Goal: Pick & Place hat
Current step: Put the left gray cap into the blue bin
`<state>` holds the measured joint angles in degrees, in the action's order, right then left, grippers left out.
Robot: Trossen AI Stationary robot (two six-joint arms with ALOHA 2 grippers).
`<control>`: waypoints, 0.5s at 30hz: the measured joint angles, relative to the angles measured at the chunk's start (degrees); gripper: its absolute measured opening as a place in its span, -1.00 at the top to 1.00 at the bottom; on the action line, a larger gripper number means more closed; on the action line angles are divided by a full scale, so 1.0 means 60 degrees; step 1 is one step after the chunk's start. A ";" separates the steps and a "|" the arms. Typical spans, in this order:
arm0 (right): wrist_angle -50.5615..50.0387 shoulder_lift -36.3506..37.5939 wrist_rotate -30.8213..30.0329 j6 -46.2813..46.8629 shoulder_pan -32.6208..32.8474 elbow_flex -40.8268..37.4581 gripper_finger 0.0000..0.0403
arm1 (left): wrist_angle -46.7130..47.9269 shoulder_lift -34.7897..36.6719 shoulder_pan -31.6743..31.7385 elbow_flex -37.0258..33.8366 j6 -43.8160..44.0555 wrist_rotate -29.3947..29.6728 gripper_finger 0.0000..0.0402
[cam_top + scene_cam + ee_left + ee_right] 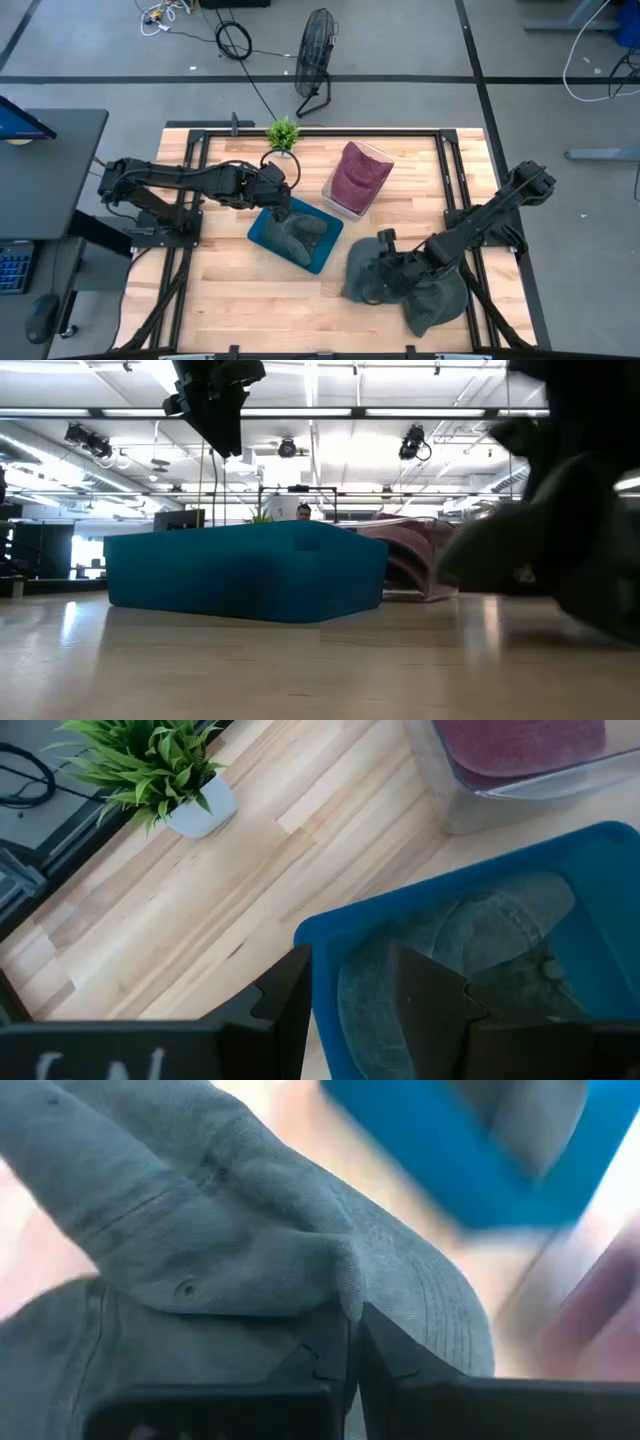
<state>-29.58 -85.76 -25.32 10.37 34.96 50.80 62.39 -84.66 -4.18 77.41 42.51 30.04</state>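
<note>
Right gripper (352,1342) was pinched shut on a fold of the grey hat (375,268) held above the table beside the blue bin (322,252), left gripper (350,995) apart over bin; soft, light fabric, likely best grabbed at the stiffer brim.

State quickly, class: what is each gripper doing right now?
Left gripper: open, above the blue bin with a grey cap in it.
Right gripper: shut on a grey hat held above the table.
</note>
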 joint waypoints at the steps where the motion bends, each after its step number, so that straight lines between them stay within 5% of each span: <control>1: 0.0000 0.0114 -0.0159 -0.0945 0.0000 0.0190 0.97 | 0.0000 0.0000 -0.0040 0.0000 -0.0031 0.0001 0.31; 8: 0.0121 0.0427 -0.1686 -0.6973 -0.0189 0.1023 0.97 | 0.0163 0.0000 -0.0530 0.0000 -0.0281 0.0219 0.31; 15: 0.0503 0.0427 -0.1210 -0.9540 -0.1272 0.1406 0.97 | 0.0480 0.0089 -0.1064 -0.0011 -0.0136 0.0474 0.31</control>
<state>-26.57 -83.20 -32.58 -46.87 27.33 59.23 65.27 -84.13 -10.56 77.34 41.69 32.88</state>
